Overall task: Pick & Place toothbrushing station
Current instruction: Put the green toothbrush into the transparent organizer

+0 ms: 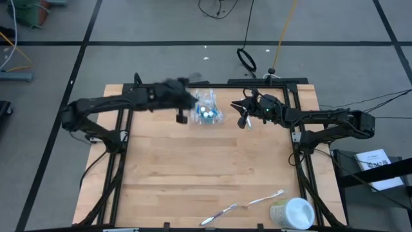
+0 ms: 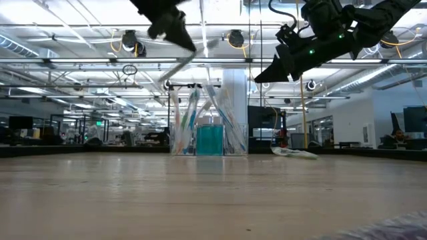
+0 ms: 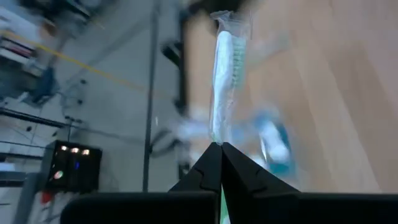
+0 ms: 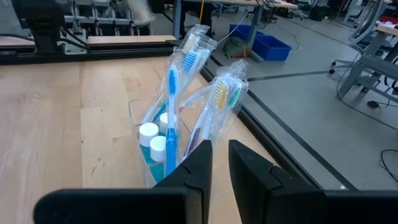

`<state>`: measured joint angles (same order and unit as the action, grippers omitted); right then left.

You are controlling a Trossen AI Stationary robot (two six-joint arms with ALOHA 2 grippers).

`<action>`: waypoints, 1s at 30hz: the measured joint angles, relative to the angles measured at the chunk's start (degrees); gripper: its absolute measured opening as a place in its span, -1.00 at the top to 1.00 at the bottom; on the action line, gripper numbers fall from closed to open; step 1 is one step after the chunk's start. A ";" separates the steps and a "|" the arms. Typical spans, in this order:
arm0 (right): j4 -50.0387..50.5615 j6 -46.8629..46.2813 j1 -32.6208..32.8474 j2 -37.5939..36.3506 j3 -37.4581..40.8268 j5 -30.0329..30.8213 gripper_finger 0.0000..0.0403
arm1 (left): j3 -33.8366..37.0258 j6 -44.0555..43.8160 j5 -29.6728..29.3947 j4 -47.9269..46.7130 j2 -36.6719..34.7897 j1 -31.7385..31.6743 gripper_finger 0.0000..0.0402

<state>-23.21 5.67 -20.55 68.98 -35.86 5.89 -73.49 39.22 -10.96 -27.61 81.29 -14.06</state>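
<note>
Plastic-wrapped toothbrush (image 3: pixel 224 81) is hanging clamped in the left pincer (image 3: pixel 221 149) beside the cup (image 1: pixel 207 109), risking slipping, while the right pincer (image 4: pixel 221 155) is hovering narrowly parted, empty.

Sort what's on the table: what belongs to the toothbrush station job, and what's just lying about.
Job:
clear cup holding wrapped toothbrushes and small white-capped bottles
wrapped toothbrush pinched in the left gripper
two loose toothbrushes at the table's near edge

Lying about:
larger white tub standing upright
</note>
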 joint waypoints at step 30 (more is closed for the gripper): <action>-1.20 -0.06 -0.03 0.01 0.00 0.02 0.79 | 48.63 -27.34 1.61 93.64 7.67 -4.71 0.98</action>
<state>-24.41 5.61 -20.58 68.99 -35.86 5.91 -24.86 11.88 -9.34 66.03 88.97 -18.77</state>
